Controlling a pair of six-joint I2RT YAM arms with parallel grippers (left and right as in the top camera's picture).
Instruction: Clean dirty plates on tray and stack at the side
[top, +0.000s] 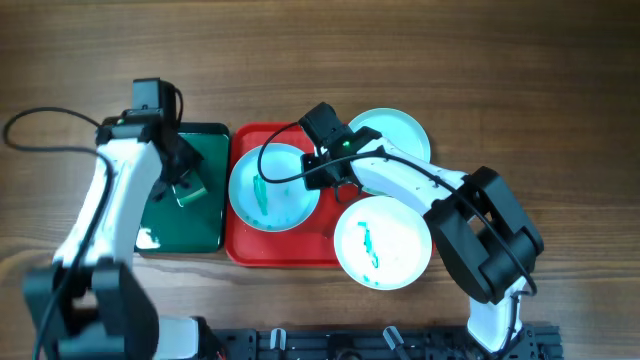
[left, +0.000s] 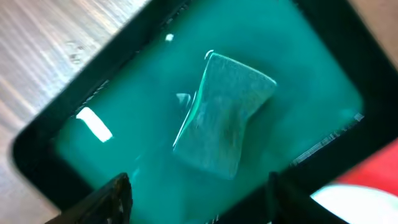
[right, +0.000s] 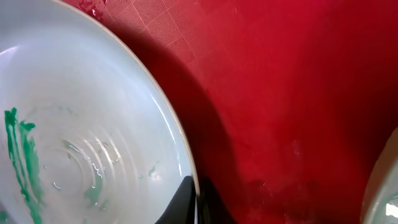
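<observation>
Evidently the right fingers (top: 325, 170) pinch the rim of the green-smeared plate (top: 285, 200), one finger inside the lip and one outside, narrow, with only the rim between them. That plate lies flat in the left half of the red tray (top: 280, 255). The left fingers (top: 180, 180) hang wide apart above a sponge (left: 224, 118) in the green tray (top: 200, 235), holding nothing. The plate looks stiff, light and glossy, with wet streaks, so it is probably slippery and breakable. A one-sided rim hold may let it droop or swivel, so a deep bite on the lip and a low, slow lift over the bench (top: 500, 60) seem wise.
</observation>
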